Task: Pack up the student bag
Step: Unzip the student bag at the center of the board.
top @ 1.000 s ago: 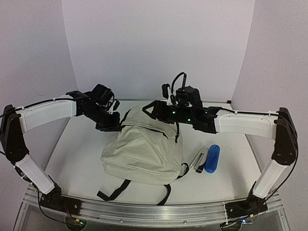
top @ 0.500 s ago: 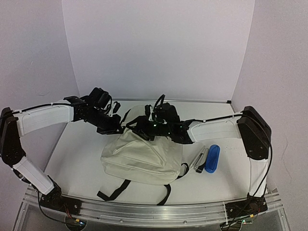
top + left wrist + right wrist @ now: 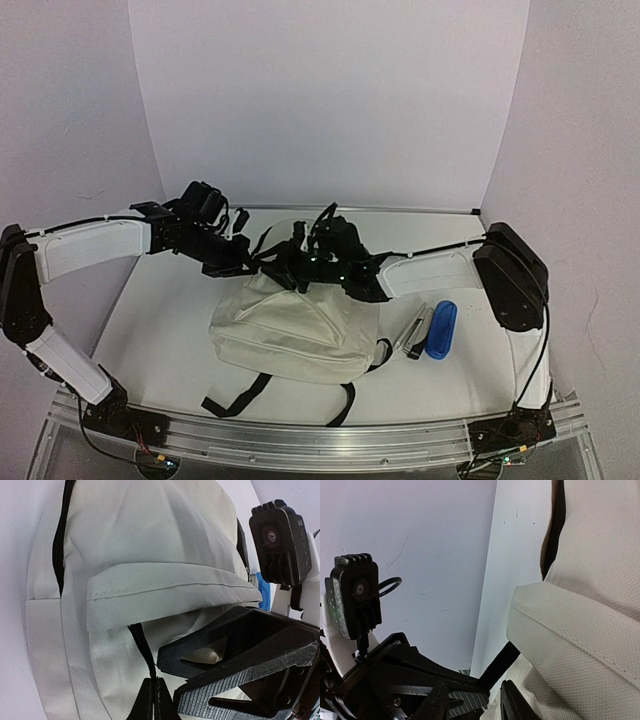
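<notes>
From above, the cream student bag (image 3: 300, 335) lies flat in the middle of the white table (image 3: 170, 310), its black straps trailing off its near edge. Both arms meet at the bag's far, top end. The left gripper (image 3: 250, 263) is at the bag's far-left corner and the right gripper (image 3: 283, 270) is just beside it. To the right of the bag, apart from it, a grey pen-like item (image 3: 415, 333) and a blue case (image 3: 441, 330) lie side by side.

The left wrist camera shows the left gripper's fingers pressed fully together on a black zipper strip (image 3: 142, 647) under the bag's front flap. The right gripper's jaws stand parted just beside it, with cream fabric showing between them.

The right wrist camera shows the right gripper's fingers partly apart, and a black strap (image 3: 500, 666) of the bag runs down between them. Whether they touch it, I cannot tell.
</notes>
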Action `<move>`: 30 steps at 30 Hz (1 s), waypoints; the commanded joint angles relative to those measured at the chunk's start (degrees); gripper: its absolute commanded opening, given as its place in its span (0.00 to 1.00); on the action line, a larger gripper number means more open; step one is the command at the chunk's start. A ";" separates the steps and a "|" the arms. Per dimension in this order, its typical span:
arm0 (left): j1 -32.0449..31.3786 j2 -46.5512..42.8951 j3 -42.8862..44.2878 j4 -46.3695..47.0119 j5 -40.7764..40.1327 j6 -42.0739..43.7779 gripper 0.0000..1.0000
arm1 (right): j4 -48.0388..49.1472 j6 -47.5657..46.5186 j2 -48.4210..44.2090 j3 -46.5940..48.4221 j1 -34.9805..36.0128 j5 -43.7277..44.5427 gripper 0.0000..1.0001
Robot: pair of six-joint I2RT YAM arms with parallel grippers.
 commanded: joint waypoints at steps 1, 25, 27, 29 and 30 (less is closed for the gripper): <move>-1.29 -2.15 -0.45 6.22 5.12 0.02 0.00 | 3.28 2.69 2.47 2.95 0.65 -1.19 0.33; -1.37 -4.61 -5.66 13.91 8.04 0.31 0.00 | 13.94 15.46 5.01 -0.85 0.62 0.01 0.20; -1.38 -4.34 -5.77 13.86 8.01 0.46 0.00 | 13.96 15.21 4.75 -0.83 0.63 0.00 0.15; -1.38 -4.08 -5.90 13.45 7.61 0.46 0.00 | 13.94 14.75 4.44 -0.89 0.66 0.11 0.06; -1.38 -3.97 -5.88 13.17 7.43 0.46 0.00 | 13.96 14.50 4.17 -0.98 0.67 0.25 0.02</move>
